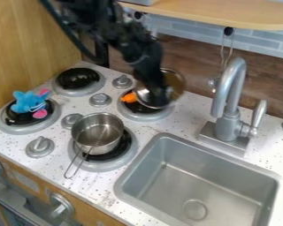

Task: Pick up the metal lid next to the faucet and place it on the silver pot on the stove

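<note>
We've got the gripper (160,93) at 1 o'clock, opening + hold can't tell, by the tilted metal lid (177,82); we'd go slow, esp. nr the orange toy (128,98), lid's 8 o'clock.

Single black robot arm (111,28), entering from top edge, left of center. Its visible links slant down and to right, bending to steeper angle at wrist section (145,55). Black hand (162,98) hangs at lower end, pointing down, slightly right of center in upper half. Dark cable (67,32) curves along arm's left side. Arm's base out of view.
</note>
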You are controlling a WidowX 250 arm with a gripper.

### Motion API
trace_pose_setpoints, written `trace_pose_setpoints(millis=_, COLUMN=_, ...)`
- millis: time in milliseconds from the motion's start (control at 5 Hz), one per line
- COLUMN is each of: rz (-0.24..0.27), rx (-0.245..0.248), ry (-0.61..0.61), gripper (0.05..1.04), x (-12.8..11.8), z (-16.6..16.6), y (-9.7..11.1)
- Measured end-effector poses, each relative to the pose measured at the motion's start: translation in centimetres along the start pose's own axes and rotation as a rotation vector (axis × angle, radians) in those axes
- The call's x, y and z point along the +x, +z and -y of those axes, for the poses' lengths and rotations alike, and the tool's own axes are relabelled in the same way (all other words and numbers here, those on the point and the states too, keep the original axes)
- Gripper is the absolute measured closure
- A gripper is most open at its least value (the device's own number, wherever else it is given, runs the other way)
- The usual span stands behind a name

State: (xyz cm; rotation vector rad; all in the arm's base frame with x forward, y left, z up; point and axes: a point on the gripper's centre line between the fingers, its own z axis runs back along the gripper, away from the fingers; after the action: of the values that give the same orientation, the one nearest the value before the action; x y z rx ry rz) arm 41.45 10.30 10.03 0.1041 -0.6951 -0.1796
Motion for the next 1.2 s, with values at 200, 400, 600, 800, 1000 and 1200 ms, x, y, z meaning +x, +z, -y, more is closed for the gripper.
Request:
trace_pose_setpoints(millis=200, rz=-0.027, rx=0.123, ry=0.089, gripper=0.771, x=-2.5, z=-4.4, y=0.5)
trace_pose_setpoints(millis=400, rz=-0.109, rx=0.181, ry=0.093, gripper=0.771, x=-3.9, z=-6.2, y=-0.1)
trace_pose_setpoints(millis=600, rz=-0.171, rx=0.157, ry=0.084, gripper=0.771, x=-5.3, z=-5.8, y=-1.1)
trace_pose_setpoints(millis=800, rz=-0.269, rx=0.097, ry=0.048, gripper=0.771, x=-8.3, z=-4.0, y=-1.1)
trace_pose_setpoints(millis=1000, rz=-0.263, rx=0.052, ry=-0.018, gripper=0.771, x=-8.4, z=-2.6, y=1.4)
trace_pose_setpoints(millis=1200, rz=-0.296, rx=0.025, ry=-0.021, gripper=0.771, x=-9.3, z=-2.1, y=2.4)
